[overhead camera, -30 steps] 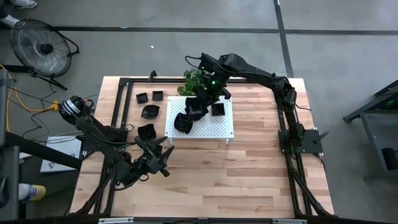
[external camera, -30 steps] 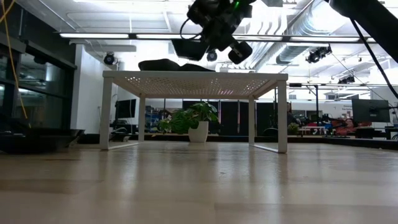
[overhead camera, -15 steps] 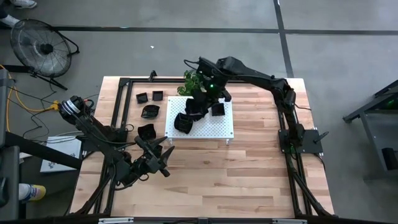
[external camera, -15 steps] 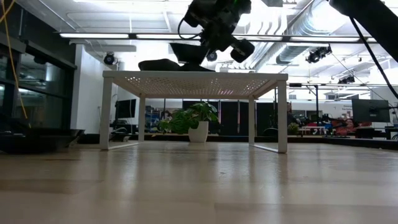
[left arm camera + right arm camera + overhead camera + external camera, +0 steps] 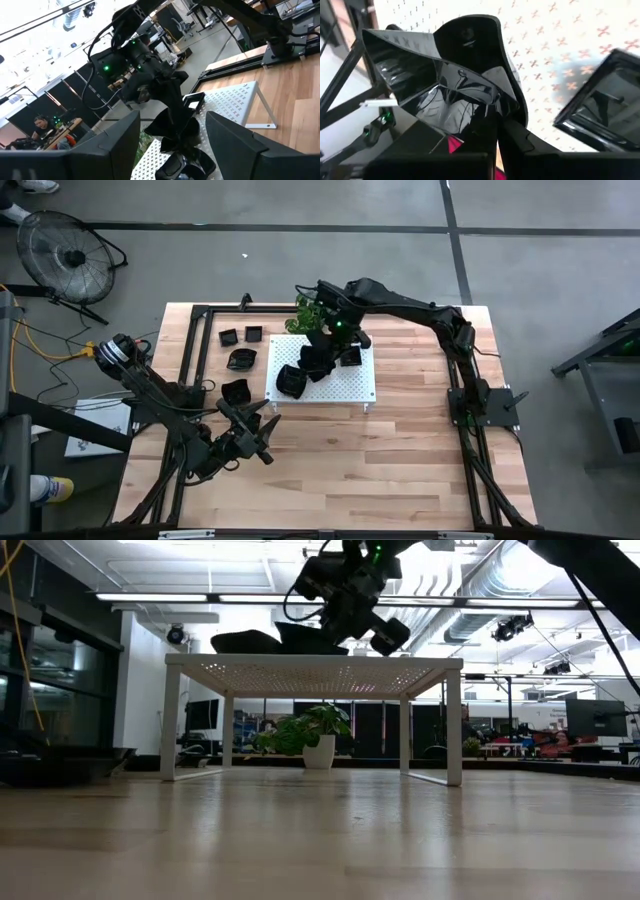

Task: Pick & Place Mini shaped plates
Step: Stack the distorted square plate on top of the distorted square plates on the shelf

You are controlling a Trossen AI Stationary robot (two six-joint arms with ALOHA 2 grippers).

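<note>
My right gripper (image 5: 325, 348) hangs over the white perforated board (image 5: 355, 385), shut on a glossy black mini plate (image 5: 445, 85) with pointed corners. On the board beneath it lies a rounded black plate (image 5: 290, 379), and a square one (image 5: 350, 356) lies beside it. More black plates (image 5: 240, 359) rest on the wooden table left of the board. My left gripper (image 5: 264, 428) waits open and level near the table's front left, pointing at the board. My right gripper pinches the plate's rim (image 5: 485, 117) between its two fingers. The fingers slant down from the table's far right side. The plate is tilted, its hollow side turned up. It hangs just over the board and overlaps the rounded plate; whether it touches either cannot be told.
A green potted plant (image 5: 312, 308) stands right behind the board's far edge. A black frame (image 5: 200, 340) runs along the table's edges. The board stands on legs (image 5: 170, 720) above the tabletop. Bare wood (image 5: 400, 460) stretches in front of the board.
My right gripper has sunk toward the board with the plate and drifted a little toward the table's left, rolling slightly; the plate now hangs lower, close over the board's top.
</note>
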